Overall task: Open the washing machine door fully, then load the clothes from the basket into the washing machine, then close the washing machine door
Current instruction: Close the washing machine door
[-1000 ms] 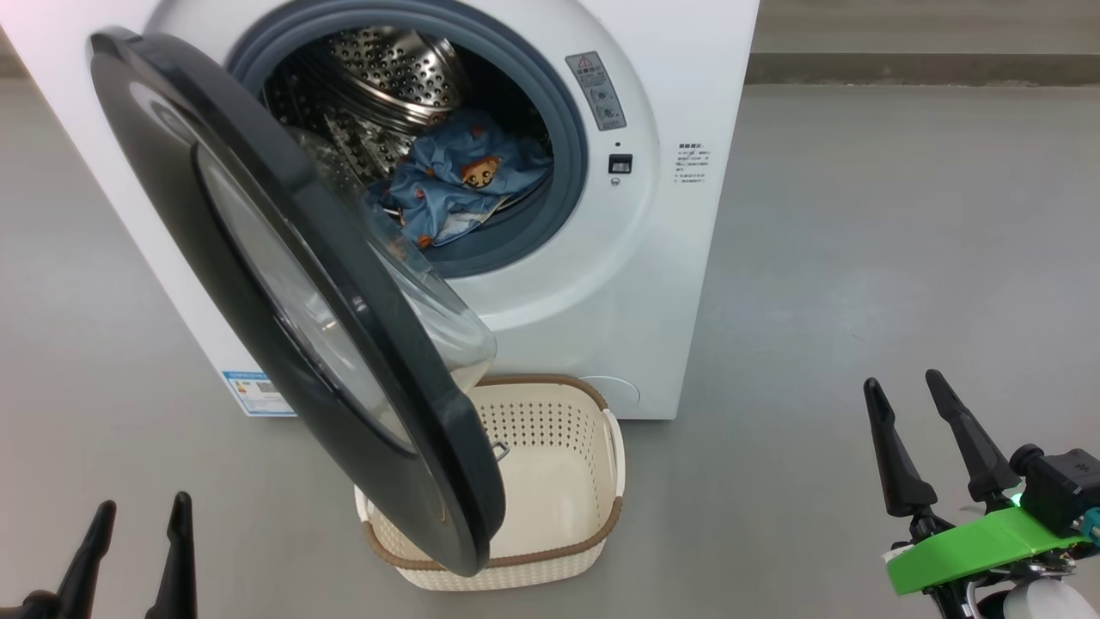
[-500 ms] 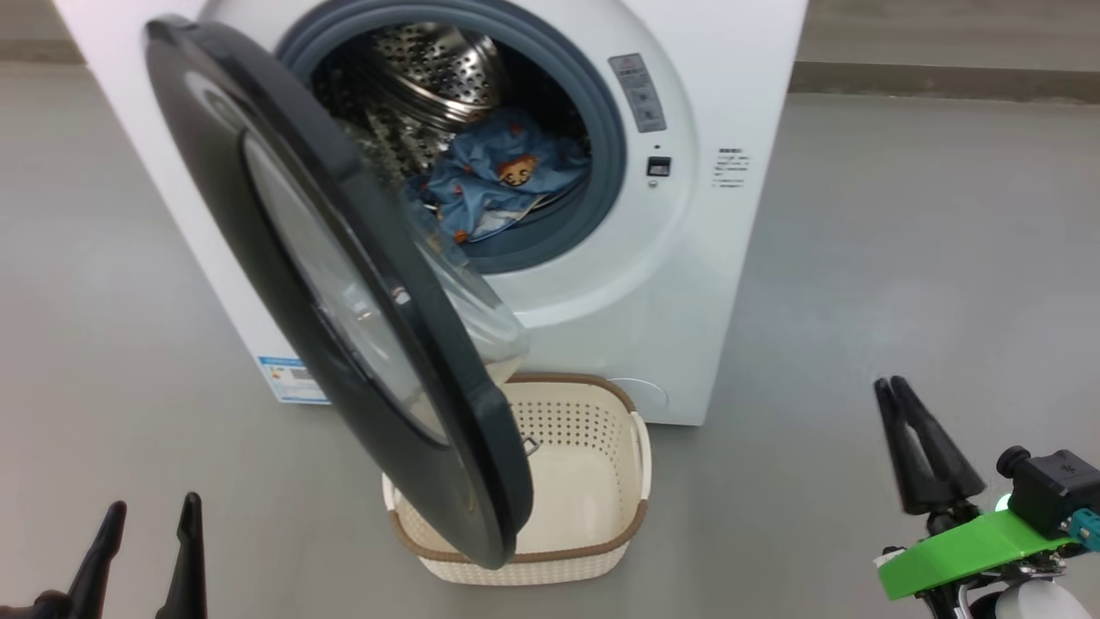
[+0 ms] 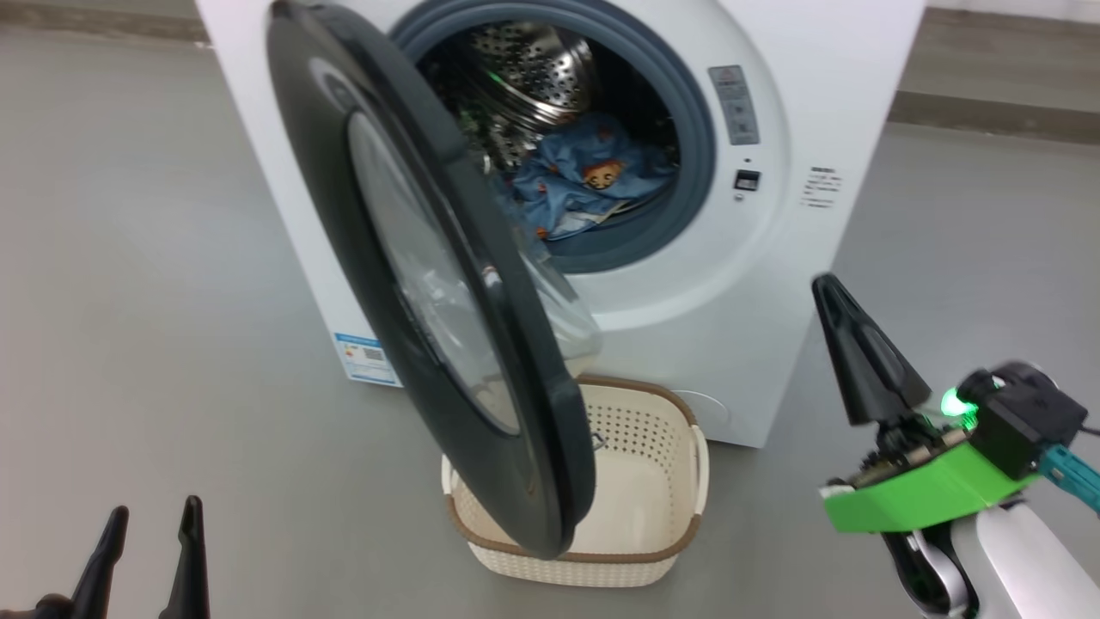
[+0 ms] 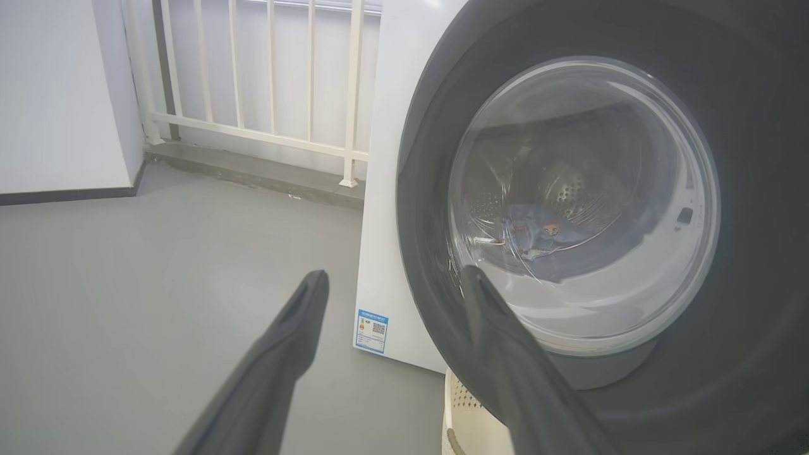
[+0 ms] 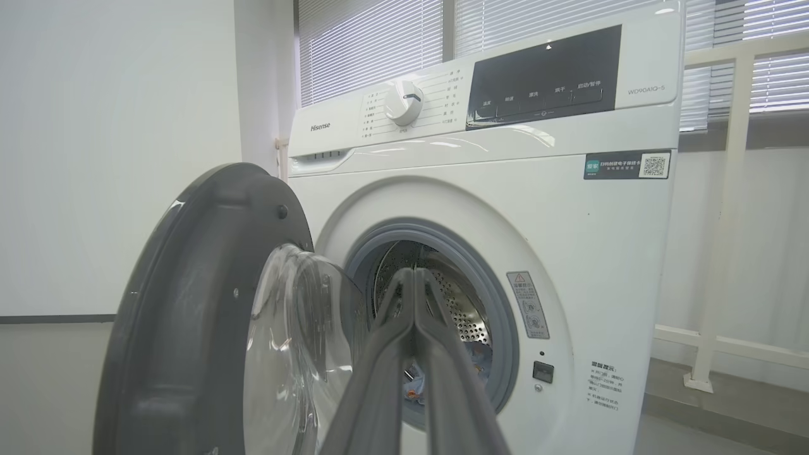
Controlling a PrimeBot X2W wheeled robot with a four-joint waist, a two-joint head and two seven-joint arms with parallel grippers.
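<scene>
Grey floor [image 3: 129, 258] is stretching out around everything in the head view. At the lower left, the left gripper [image 3: 156, 507] is hovering low over that floor with its two dark fingers spread wide and nothing between them. In the left wrist view those fingers are pointing toward the outer face of the washing machine door [image 3: 335, 223], apart from it.

A small blue label sticker [image 3: 365, 357] is showing low on the machine's white panel, just left of the door. The door is hanging partly open, its glossy black rim standing out toward the camera.

Behind it the washing machine [image 3: 773, 284] is standing with its drum mouth exposed. The clothes [image 3: 584, 185], blue with orange-brown prints, are lying inside the steel drum near the grey-blue seal.

The basket [image 3: 640, 430] is sitting on the floor just in front of the machine, under the door's lower edge, its pale inner walls showing.

At the right, the right gripper [image 3: 827, 288] is hanging in the air before the machine's right side. Its fingers are pressed together into one point and are gripping nothing. In the right wrist view they are pointing at the drum opening.
</scene>
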